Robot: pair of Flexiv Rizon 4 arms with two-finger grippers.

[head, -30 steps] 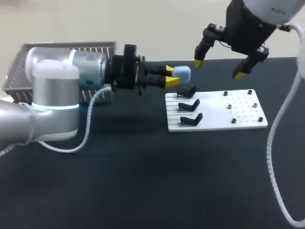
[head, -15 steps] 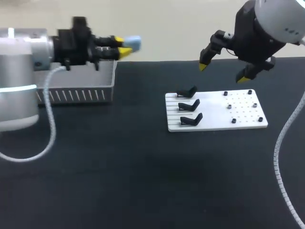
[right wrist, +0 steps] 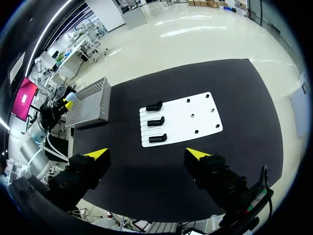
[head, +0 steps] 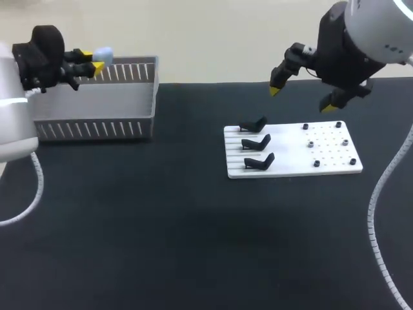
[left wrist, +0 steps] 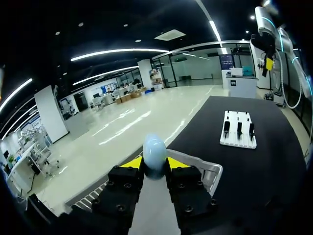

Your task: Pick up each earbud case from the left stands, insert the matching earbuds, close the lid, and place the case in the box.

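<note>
Pinched between the left fingers, set narrow: one pale blue earbud case, seemingly closed, held in the air at the grey slatted box on the table's left end. Over the box or just at its rim; cannot tell which. Not yet resting inside.

Likely light, hard and glossy, with rounded sides, so prone to slipping or twisting out of a loose pinch. Probably tough enough for a short drop, though better lowered close to the box floor before letting go. Best held across the two broader faces near the middle, much as in the left wrist view, clear of the lid seam.

Hovering above the white board, well apart from it: the right fingers, spread wide and holding nothing.

Counted: one case, one box, one board. Three black stands in a row on the board's left part, all bare. Six small black pegs on its right part, as far as can be made out. No loose earbuds visible.
</note>
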